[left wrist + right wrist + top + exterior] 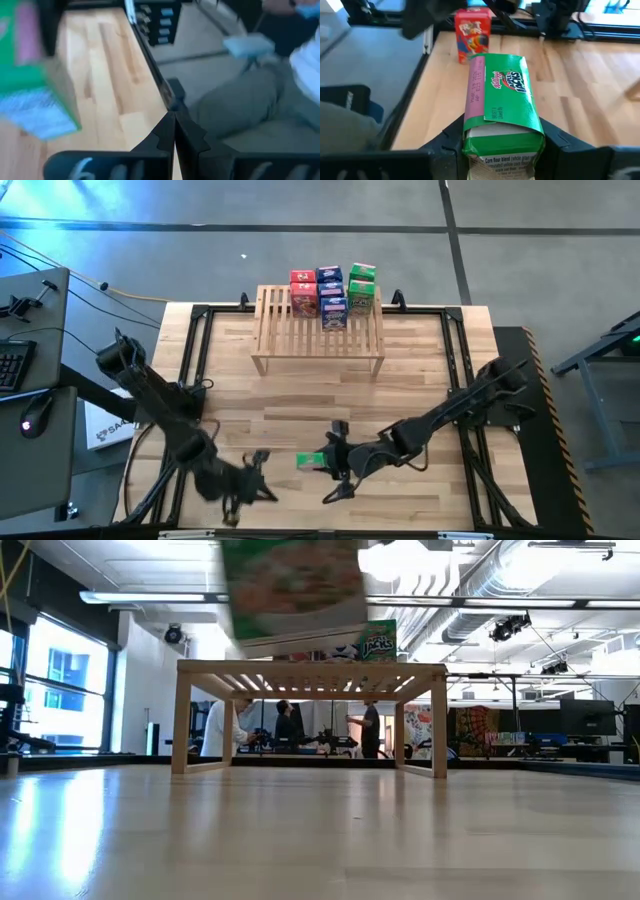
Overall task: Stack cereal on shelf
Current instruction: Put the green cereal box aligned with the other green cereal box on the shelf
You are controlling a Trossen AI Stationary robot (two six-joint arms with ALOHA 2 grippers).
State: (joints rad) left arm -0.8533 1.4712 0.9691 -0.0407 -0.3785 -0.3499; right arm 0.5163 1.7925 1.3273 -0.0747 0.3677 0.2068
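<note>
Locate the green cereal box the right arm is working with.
In the high view the green cereal box sits in the right hand, near the table's front edge around mid-width, just right of the left hand and well short of the shelf.

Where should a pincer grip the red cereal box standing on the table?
Probably take the red box across its two narrow sides, coming down from above: it stands upright on the table, broad front showing. The right pincer holds the green box.
</note>
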